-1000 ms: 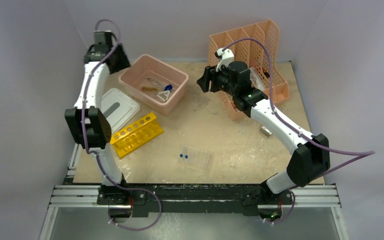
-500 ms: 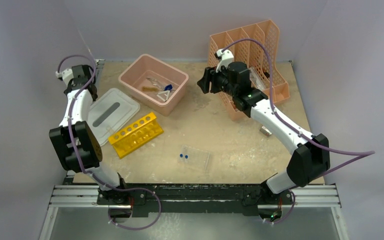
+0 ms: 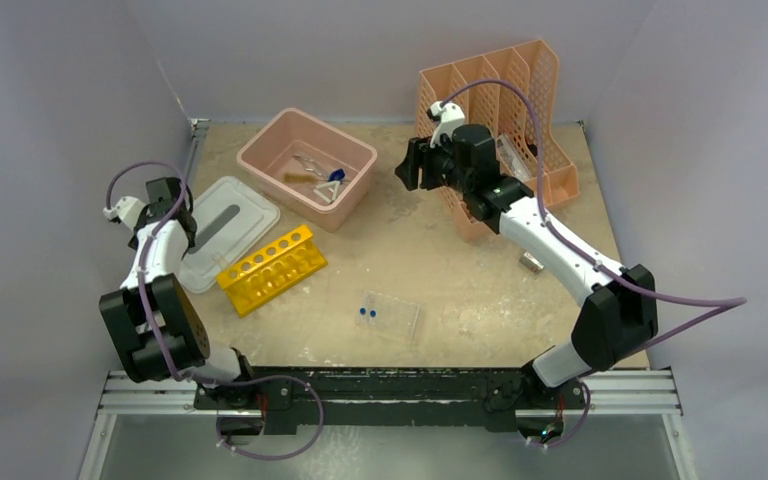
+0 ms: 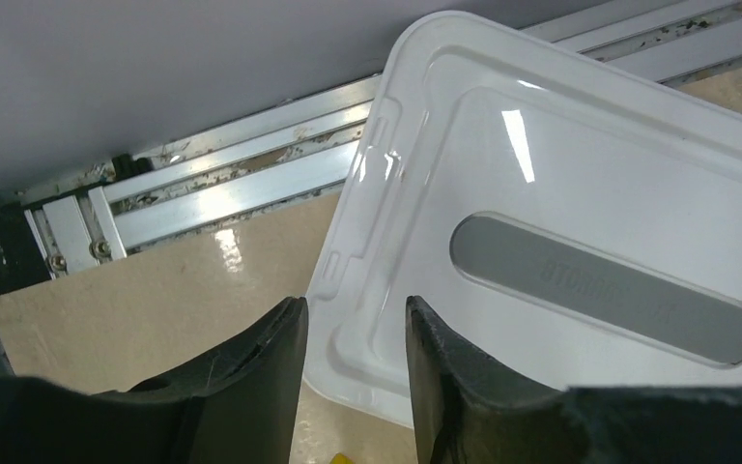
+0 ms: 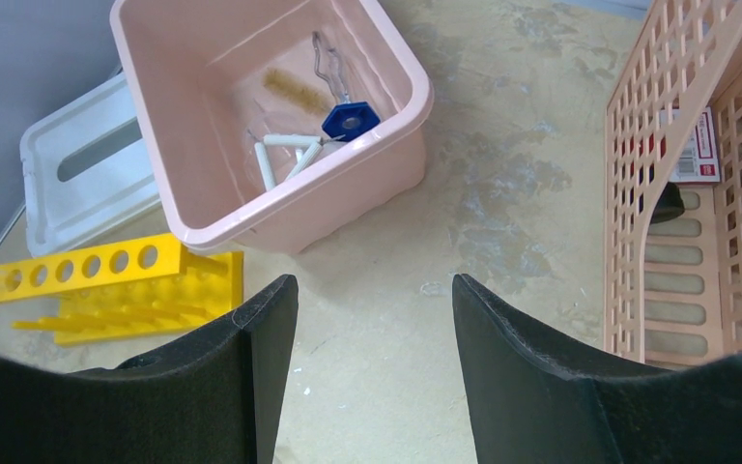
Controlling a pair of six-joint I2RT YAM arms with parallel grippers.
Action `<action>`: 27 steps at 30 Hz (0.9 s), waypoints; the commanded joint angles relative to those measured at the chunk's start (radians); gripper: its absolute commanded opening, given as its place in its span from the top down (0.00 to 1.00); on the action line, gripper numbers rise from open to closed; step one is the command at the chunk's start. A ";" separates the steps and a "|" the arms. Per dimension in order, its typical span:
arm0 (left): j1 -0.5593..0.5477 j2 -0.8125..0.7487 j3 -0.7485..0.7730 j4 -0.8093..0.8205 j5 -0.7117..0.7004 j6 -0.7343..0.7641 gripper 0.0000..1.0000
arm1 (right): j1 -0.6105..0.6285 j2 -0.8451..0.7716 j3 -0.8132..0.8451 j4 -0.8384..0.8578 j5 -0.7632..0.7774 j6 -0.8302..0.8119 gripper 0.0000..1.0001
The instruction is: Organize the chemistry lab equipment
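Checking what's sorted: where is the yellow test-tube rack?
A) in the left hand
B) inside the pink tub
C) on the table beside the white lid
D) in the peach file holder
C: the yellow rack lies on the table beside the white lid, outside the pink tub.

White arms (image 3: 550, 240), black joints (image 3: 615, 320), trailing purple cables (image 3: 690, 305).

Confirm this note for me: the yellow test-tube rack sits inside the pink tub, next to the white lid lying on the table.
Not right. The yellow test-tube rack is not inside the pink tub. It lies on the table in front of the tub, next to the white lid lying on the table. The top external view shows this.
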 commanded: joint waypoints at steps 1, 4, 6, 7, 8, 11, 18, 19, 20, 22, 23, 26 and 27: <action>0.004 -0.076 -0.074 0.005 -0.024 -0.101 0.59 | -0.005 0.003 0.049 0.016 0.010 0.006 0.38; 0.007 -0.074 -0.119 0.007 0.011 -0.124 0.59 | -0.004 0.010 0.050 -0.006 0.009 0.017 0.38; 0.007 -0.065 -0.140 0.013 0.034 -0.131 0.58 | -0.005 0.015 0.053 -0.011 0.007 0.022 0.38; 0.007 -0.060 -0.148 0.020 0.047 -0.132 0.57 | -0.005 0.016 0.053 -0.013 0.008 0.024 0.38; 0.008 -0.055 -0.156 0.024 0.060 -0.136 0.56 | -0.005 0.017 0.055 -0.014 0.010 0.026 0.38; 0.012 -0.041 -0.179 0.045 0.084 -0.143 0.55 | -0.004 0.026 0.063 -0.022 0.010 0.030 0.38; 0.021 0.005 -0.217 0.114 0.129 -0.151 0.61 | -0.004 0.049 0.088 -0.031 0.007 0.033 0.38; 0.023 0.011 -0.221 0.122 0.129 -0.153 0.62 | -0.005 0.051 0.090 -0.032 0.008 0.033 0.38; 0.023 0.019 -0.225 0.135 0.129 -0.155 0.62 | -0.005 0.052 0.091 -0.033 0.008 0.033 0.38; 0.025 0.034 -0.229 0.150 0.126 -0.165 0.64 | -0.005 0.056 0.094 -0.033 0.010 0.033 0.38; 0.024 0.042 -0.230 0.155 0.127 -0.167 0.64 | -0.004 0.056 0.096 -0.034 0.011 0.031 0.38; 0.025 0.056 -0.240 0.165 0.123 -0.181 0.68 | -0.004 0.057 0.099 -0.036 0.017 0.029 0.38; 0.025 0.058 -0.245 0.166 0.117 -0.185 0.69 | -0.004 0.057 0.099 -0.036 0.020 0.028 0.38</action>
